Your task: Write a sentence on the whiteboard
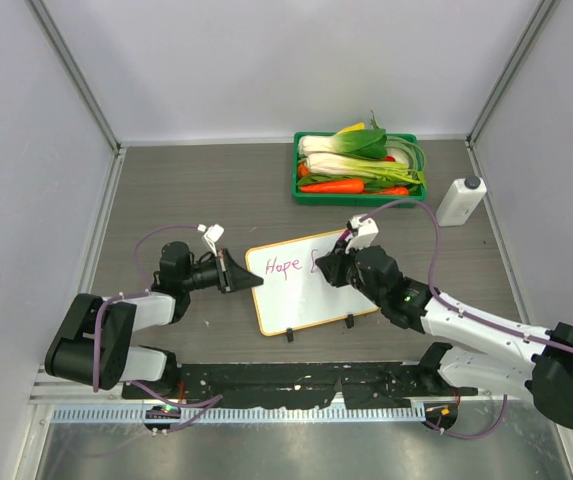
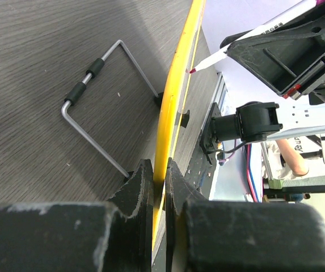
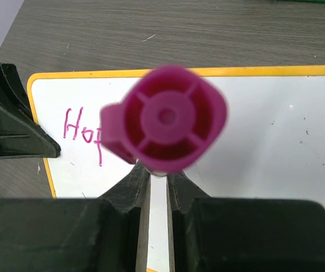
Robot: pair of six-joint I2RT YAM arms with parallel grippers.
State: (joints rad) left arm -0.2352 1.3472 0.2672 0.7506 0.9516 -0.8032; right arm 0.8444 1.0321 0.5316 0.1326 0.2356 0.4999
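A: How far along w/ the writing?
B: Early, I'd say. The sentence (image 1: 283, 266) reads just "Hope", thin pink strokes at the far-left part of the whiteboard (image 1: 311, 300), plus the start of a next letter. Bar that new stroke, the rest of the face is blank where visible, so most words are left.
A: Where's the board?
B: On the table, centre, between the arms, a bit skewed. White face, yellow-orange rim, two black clips on the near edge.
A: Grippers?
B: Left gripper (image 2: 158, 170) pinches the board's left rim, prob. steadying it. Right gripper (image 3: 157, 178) is clamped on a pink marker (image 3: 165, 119), just right of "Hope". Tip sits right at the face; contact, can't tell.
A: Other stuff?
B: Green veg tray (image 1: 356, 201) at the far centre, white bottle (image 1: 461, 200) close by on its right.
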